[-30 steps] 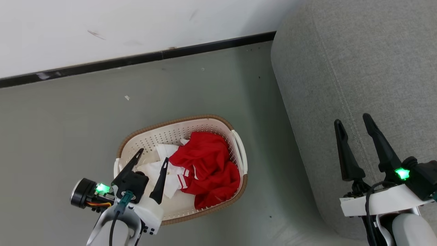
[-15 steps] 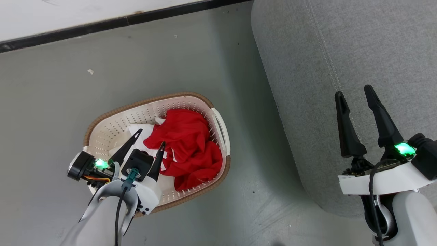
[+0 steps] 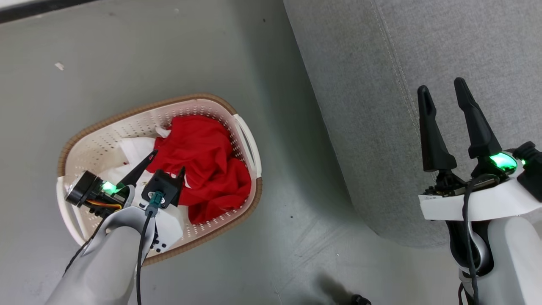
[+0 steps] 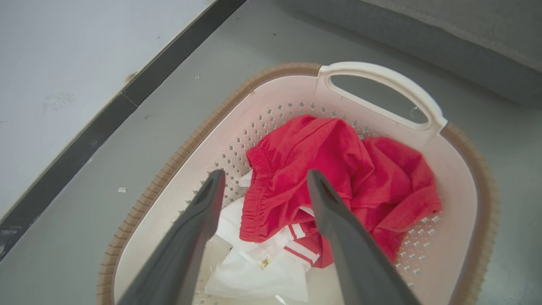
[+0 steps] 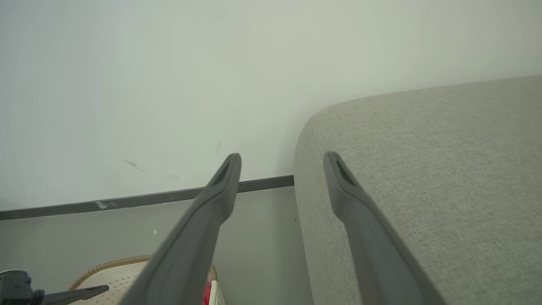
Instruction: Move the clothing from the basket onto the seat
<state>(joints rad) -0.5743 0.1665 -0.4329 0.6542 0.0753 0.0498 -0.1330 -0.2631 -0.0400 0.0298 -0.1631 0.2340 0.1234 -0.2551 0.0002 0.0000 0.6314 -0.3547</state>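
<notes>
The cream basket (image 3: 245, 140) (image 4: 381, 80) with a brown rim stands on the floor at the left. Inside lies the clothing (image 3: 203, 156) (image 4: 334, 169): crumpled red garments on a white piece with red stripes (image 4: 258, 271). My left gripper (image 3: 167, 163) (image 4: 262, 180) hangs open just above the clothing, its fingers either side of a red elastic hem, touching nothing that I can make out. The grey seat (image 3: 381, 63) (image 5: 423, 169) fills the right. My right gripper (image 3: 442, 87) (image 5: 281, 159) is open and empty over the seat's near corner.
Grey floor (image 3: 275, 237) separates the basket from the seat. A white wall with a black skirting strip (image 4: 106, 114) (image 5: 139, 199) runs behind them. A small dark object (image 3: 360, 300) pokes in at the bottom edge.
The head camera has tilted down and right, sliding the whole scene up and left. My left gripper has dropped deeper into the basket over the red clothing. Both grippers stay open.
</notes>
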